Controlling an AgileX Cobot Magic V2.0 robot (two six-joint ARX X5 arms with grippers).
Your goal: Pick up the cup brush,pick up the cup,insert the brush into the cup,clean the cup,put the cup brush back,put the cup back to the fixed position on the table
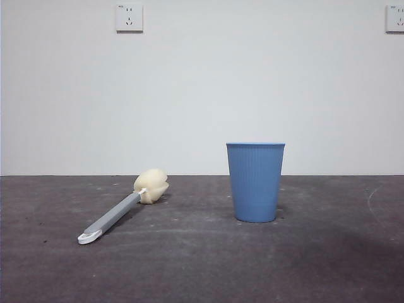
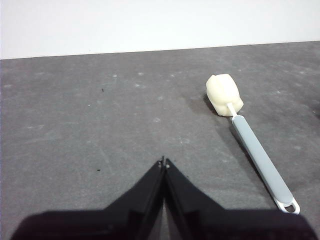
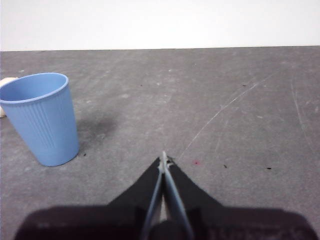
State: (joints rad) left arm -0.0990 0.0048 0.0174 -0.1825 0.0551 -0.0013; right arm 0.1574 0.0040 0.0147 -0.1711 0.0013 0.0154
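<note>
The light is soft and even. The cup [image 1: 255, 182] drops a faint shadow on the table [image 1: 202, 265]. The wall looks bright white. The pictures are a little grainy

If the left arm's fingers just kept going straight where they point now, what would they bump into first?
Probably just the bare table. The left gripper is shut and aims past the cup brush, which lies off to one side, though depth is hard to judge.

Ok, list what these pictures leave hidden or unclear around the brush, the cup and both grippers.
- Cup inside: the front view is level with it, so its wall hides the bottom; the right wrist view shows only the upper inner wall.
- Cup brush: the sponge head's far side is hidden in both views.
- Left gripper and right gripper: absent from the front view; bodies cut off by each wrist picture's edge.
</note>
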